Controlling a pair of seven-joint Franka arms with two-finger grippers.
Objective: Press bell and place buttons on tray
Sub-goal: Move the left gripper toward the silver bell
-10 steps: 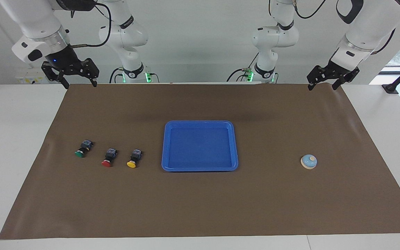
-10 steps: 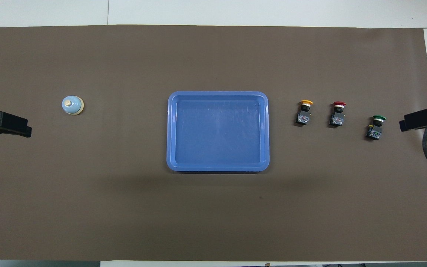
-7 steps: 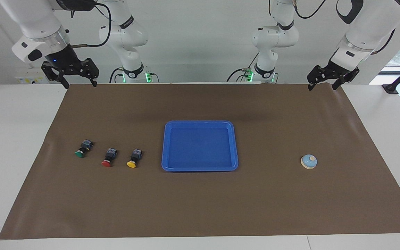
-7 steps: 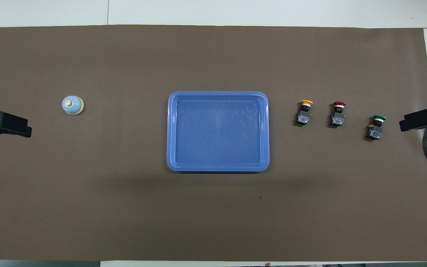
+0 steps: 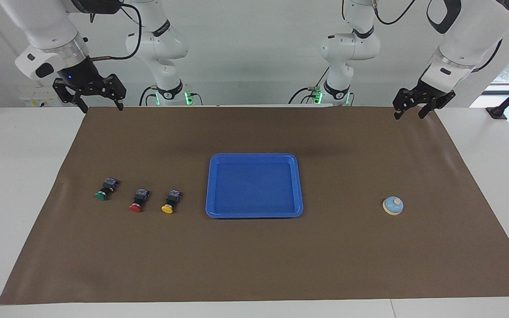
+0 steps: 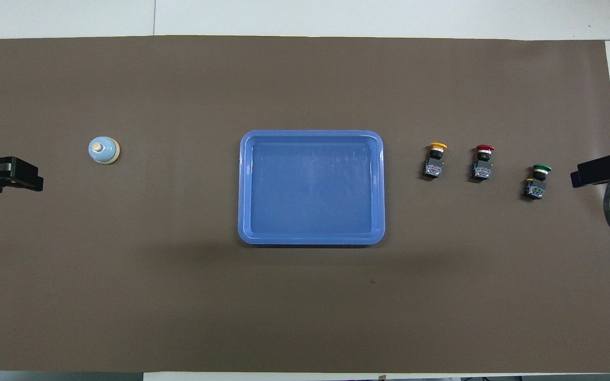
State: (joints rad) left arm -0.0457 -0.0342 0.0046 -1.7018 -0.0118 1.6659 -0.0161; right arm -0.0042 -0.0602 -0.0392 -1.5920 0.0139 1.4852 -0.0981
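Both arms hang raised over the two ends of the mat. The left gripper (image 5: 408, 113) is up in the air over the middle of the left arm's end, fingers partly closed and pointing down. The right gripper (image 5: 100, 106) is over the middle of the right arm's end, fingers wide apart.

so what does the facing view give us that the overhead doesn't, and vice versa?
Facing view only: most of both arms, the wall, and each end effector's height. The left end effector hangs partly closed and the right end effector open, both raised above the middle of the mat's two ends.

Overhead view only: the blue tray in true outline.

Both: the bell toward the left arm's end, and the green button, red button and yellow button in a row toward the right arm's end, none in the tray.
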